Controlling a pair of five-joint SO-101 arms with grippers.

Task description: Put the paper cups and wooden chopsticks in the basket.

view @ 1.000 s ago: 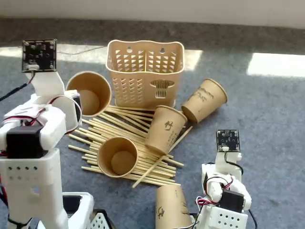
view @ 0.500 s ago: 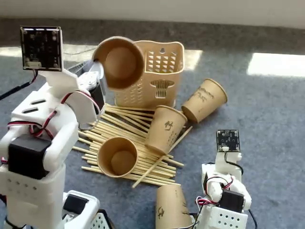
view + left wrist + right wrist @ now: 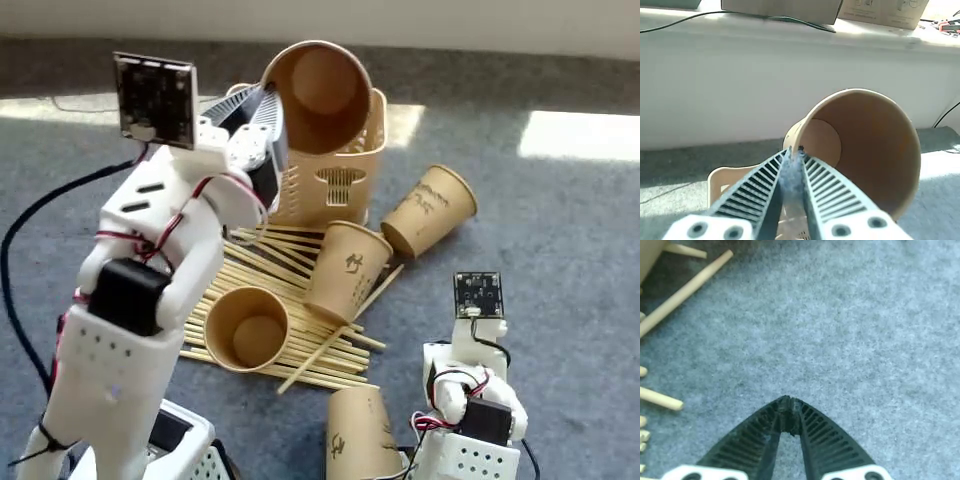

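Brown cup, tan latticed basket, grey carpet.

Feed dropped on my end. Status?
Left gripper shut on a cup, above the basket. Right gripper shut, holding nothing, over carpet. Four other cups and chopsticks lie loose.

White arms (black ribbed pincer).

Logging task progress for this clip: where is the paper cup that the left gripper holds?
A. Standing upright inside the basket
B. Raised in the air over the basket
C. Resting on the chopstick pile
B: the left gripper pinches the rim of the paper cup, which hangs tilted above the open top of the basket, not yet inside it.
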